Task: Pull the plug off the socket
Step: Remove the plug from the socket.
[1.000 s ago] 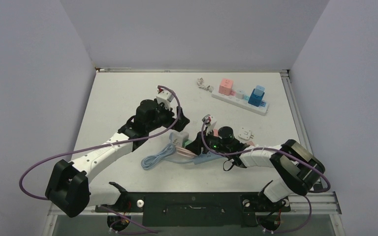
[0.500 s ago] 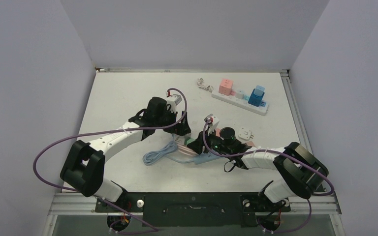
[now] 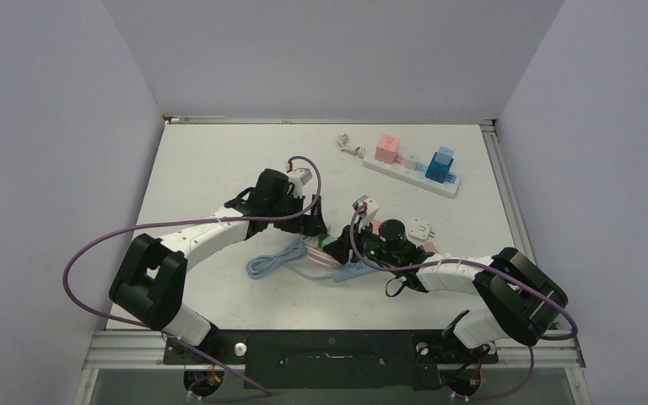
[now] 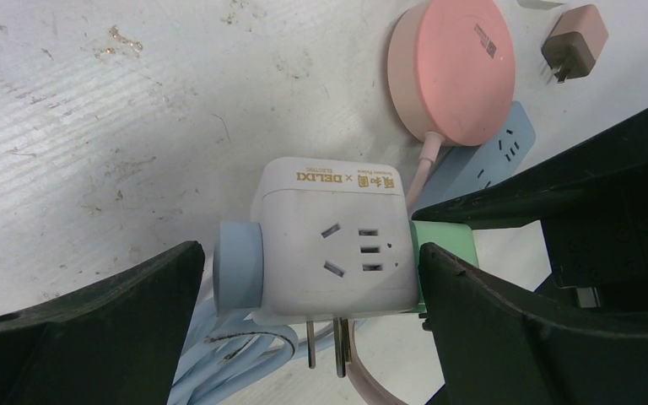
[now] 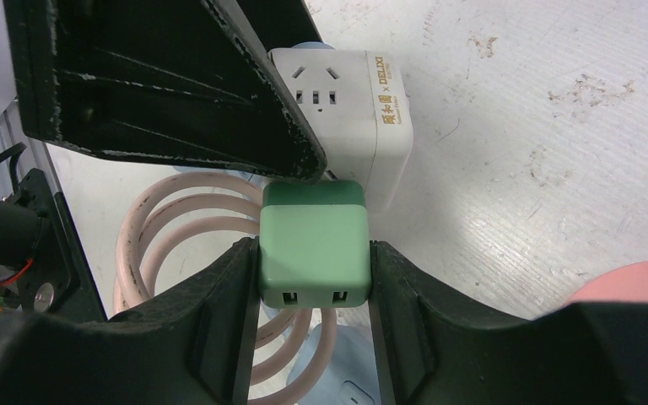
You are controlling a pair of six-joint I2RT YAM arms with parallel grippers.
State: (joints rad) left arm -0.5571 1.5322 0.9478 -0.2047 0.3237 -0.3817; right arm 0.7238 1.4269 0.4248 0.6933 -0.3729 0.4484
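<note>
Item, nearest me: right claw (image 5: 314, 253), pressed onto both flanks of the green plug (image 5: 312, 224), whose two USB ports face my wrist camera. Item: the plug is seated in the side of the white cube socket (image 4: 329, 240) at the middle of the bench (image 3: 219, 160), the cube's own two prongs (image 4: 325, 342) bare. Item: left claw (image 4: 310, 261), spread, straddling the cube; I see a gap at the pale blue round piece (image 4: 240, 266) on one side and cannot tell contact on the other. Item: coiled pink cable (image 5: 148, 245) and pale blue cable (image 3: 270, 261) beside the cube. Item, beyond: pink round disc (image 4: 451, 67), brown adapter (image 4: 574, 42). Item, far edge: white power strip (image 3: 413, 175) carrying a pink block (image 3: 387, 148) and a blue block (image 3: 441, 164)
</note>
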